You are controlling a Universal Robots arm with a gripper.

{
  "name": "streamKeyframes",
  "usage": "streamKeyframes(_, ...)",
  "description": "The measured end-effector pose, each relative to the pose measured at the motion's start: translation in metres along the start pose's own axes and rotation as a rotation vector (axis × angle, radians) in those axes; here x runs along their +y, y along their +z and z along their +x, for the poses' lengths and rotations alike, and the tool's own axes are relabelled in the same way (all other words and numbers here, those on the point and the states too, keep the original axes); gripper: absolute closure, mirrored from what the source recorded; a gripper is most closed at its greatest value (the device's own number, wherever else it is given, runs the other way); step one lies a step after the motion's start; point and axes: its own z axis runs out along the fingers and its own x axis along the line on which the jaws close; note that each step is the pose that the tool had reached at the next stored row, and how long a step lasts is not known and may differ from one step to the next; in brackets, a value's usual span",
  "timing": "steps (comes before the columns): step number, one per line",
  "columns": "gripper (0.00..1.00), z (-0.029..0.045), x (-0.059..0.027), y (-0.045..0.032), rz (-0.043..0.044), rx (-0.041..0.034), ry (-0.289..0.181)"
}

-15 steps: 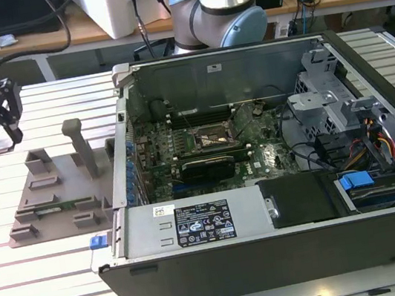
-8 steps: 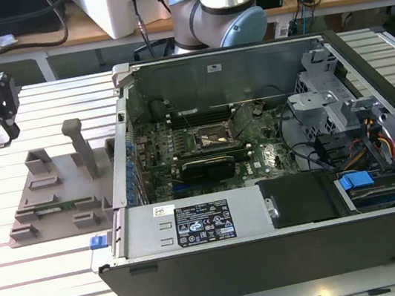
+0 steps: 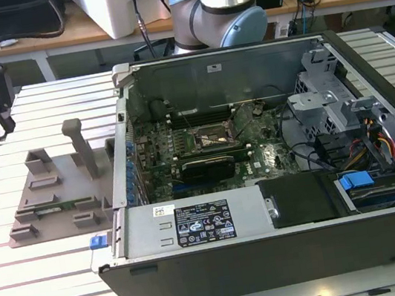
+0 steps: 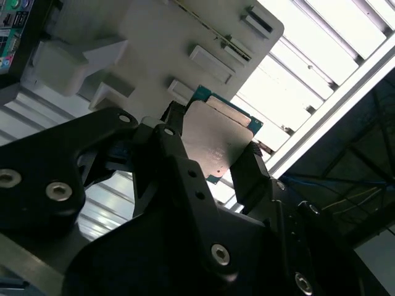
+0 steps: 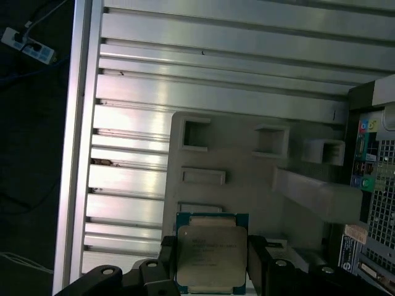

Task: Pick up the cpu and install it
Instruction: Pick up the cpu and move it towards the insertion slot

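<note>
slatted metal table [image 5: 185,92], grey holder block [image 5: 247,163], tool [image 5: 213,266] clamping cpu [image 5: 210,250]

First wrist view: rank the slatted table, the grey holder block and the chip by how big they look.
1. Slatted table
2. Grey holder block
3. Chip, smallest even though it is nearest the camera.
</note>
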Motion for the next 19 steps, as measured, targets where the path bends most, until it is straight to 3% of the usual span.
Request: streamKeyframes(19, 0.45, -0.0008, -0.0013, -0.0316, 0.0000, 0.0000, 0.000)
